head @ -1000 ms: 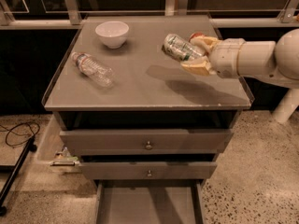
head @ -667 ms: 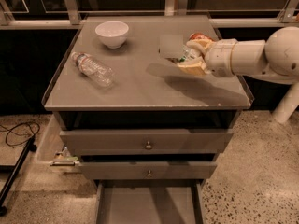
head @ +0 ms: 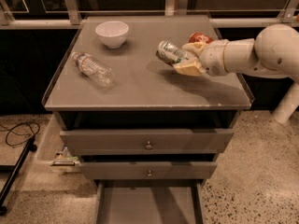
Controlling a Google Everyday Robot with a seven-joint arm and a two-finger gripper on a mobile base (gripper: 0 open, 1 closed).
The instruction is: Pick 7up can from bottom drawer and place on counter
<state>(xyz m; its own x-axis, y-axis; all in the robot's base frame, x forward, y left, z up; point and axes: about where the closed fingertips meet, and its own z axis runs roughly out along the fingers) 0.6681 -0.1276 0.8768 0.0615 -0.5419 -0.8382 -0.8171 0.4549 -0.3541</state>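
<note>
The 7up can (head: 171, 53), silvery with green marks, is held tilted on its side just above the counter (head: 140, 85), right of the middle. My gripper (head: 189, 59) reaches in from the right on a white arm and is shut on the can's right end. The bottom drawer (head: 148, 204) is pulled open below, and its flat grey floor shows nothing on it.
A white bowl (head: 112, 33) stands at the counter's back left. A clear plastic bottle (head: 92, 68) lies on its side at the left. A red-orange soda can (head: 200, 37) lies on its side just behind my gripper. Two upper drawers (head: 148, 141) with small knobs are slightly open.
My gripper has carried the 7up can a little to the left and lower over the counter, still tilted.
</note>
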